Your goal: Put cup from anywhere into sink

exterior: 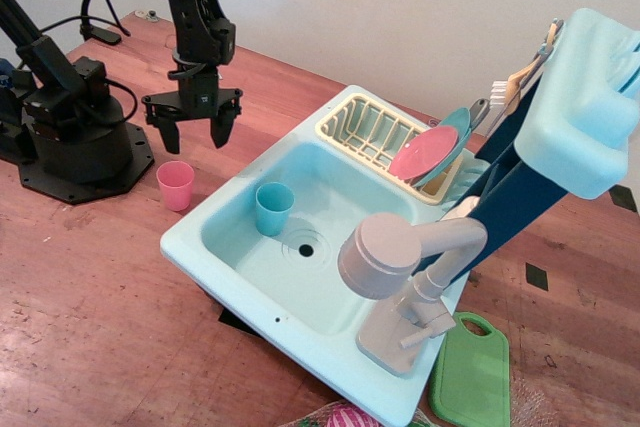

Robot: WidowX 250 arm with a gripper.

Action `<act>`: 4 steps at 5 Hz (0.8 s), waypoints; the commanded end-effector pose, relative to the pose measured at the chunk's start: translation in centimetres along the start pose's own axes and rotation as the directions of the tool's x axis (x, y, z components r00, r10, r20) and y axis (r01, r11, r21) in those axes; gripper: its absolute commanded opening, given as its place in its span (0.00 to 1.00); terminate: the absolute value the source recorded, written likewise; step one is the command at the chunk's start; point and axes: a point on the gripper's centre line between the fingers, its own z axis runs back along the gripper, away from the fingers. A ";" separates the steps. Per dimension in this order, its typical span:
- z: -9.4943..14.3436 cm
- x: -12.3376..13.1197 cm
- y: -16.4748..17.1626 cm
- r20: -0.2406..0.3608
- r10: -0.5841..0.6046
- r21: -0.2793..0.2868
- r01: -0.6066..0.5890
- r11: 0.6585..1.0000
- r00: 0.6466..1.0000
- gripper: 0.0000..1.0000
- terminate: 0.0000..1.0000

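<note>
The pink cup (176,185) stands upright on the wooden table, just left of the pale aqua sink (225,209). My gripper (196,134) hangs open and empty a little above and behind the cup, fingers pointing down. A teal blue cup (273,208) stands upright inside the sink basin near the round drain hole (305,245).
A grey faucet (400,267) rises at the sink's front right. A yellow dish rack (370,132) at the sink's back holds a pink plate (424,151). A green cutting board (472,372) lies to the right. The arm's black base (75,142) stands at left.
</note>
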 end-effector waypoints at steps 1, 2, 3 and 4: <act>0.0 0.0 0.0 0.000 0.000 0.000 0.000 1.000 1.000 1.00 0.00; -2.2 0.2 -0.1 0.014 0.011 0.018 -0.012 1.000 1.000 1.00 0.00; -4.5 0.8 0.0 0.022 -0.016 -0.003 0.016 1.000 1.000 1.00 0.00; -6.6 1.1 -0.3 0.018 -0.027 -0.021 0.027 0.999 0.999 1.00 0.00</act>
